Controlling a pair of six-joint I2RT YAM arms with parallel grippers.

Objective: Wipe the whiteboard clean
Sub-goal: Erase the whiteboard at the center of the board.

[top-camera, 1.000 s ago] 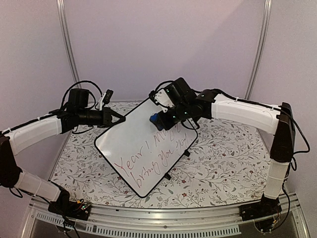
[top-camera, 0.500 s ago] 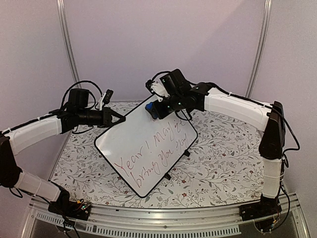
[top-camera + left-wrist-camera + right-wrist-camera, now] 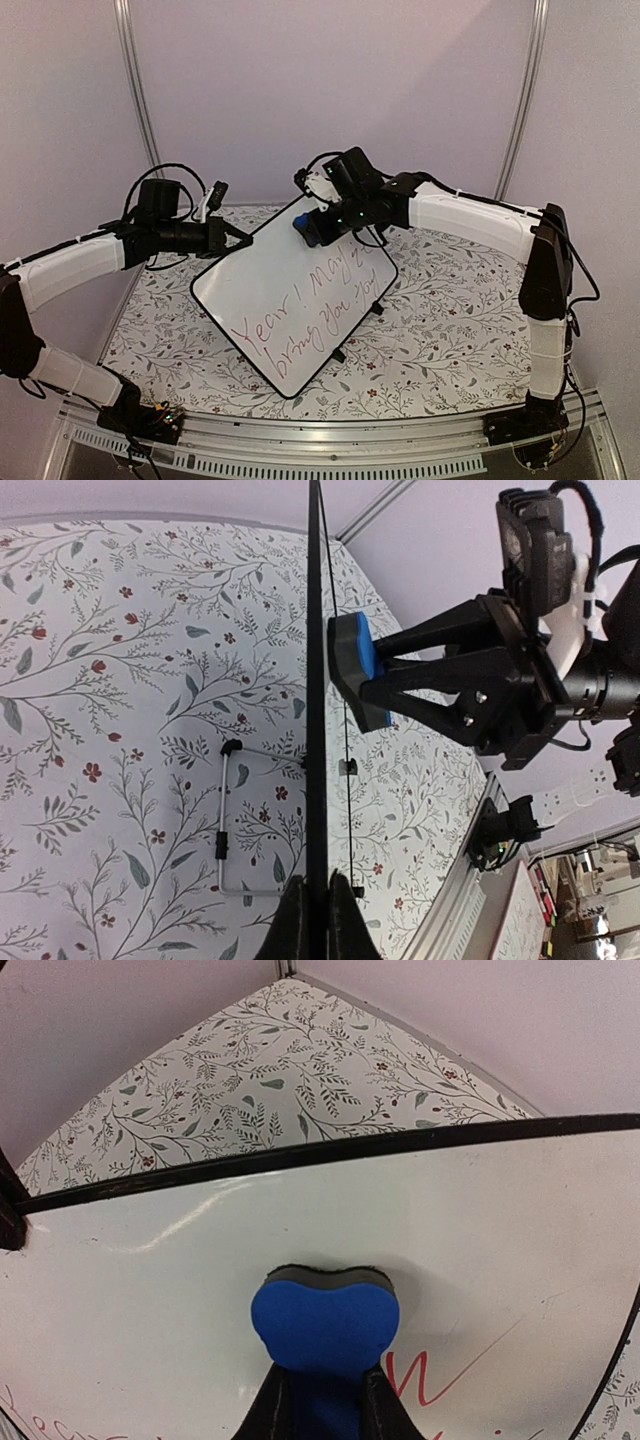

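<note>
The whiteboard [image 3: 265, 290] is held tilted above the table, its lower half bearing red handwriting [image 3: 320, 310]. My left gripper [image 3: 246, 241] is shut on its upper left rim; in the left wrist view the whiteboard [image 3: 317, 680] runs edge-on between the fingertips of the gripper [image 3: 320, 898]. My right gripper [image 3: 318, 226] is shut on a blue eraser [image 3: 306, 228] that is pressed flat to the board near its top corner. In the right wrist view the eraser [image 3: 325, 1318] sits on the white surface [image 3: 150, 1290] just left of a red letter [image 3: 420, 1375].
A floral tablecloth [image 3: 450, 320] covers the table. A wire stand [image 3: 225, 820] shows behind the board. Two black feet [image 3: 377, 309] jut from the board's right rim. An aluminium rail [image 3: 330, 440] runs along the near edge. Walls and posts [image 3: 135, 90] close the back.
My right gripper has carried the eraser a little way towards the board's top corner, uncovering more of the writing. The left arm and board stayed still.
</note>
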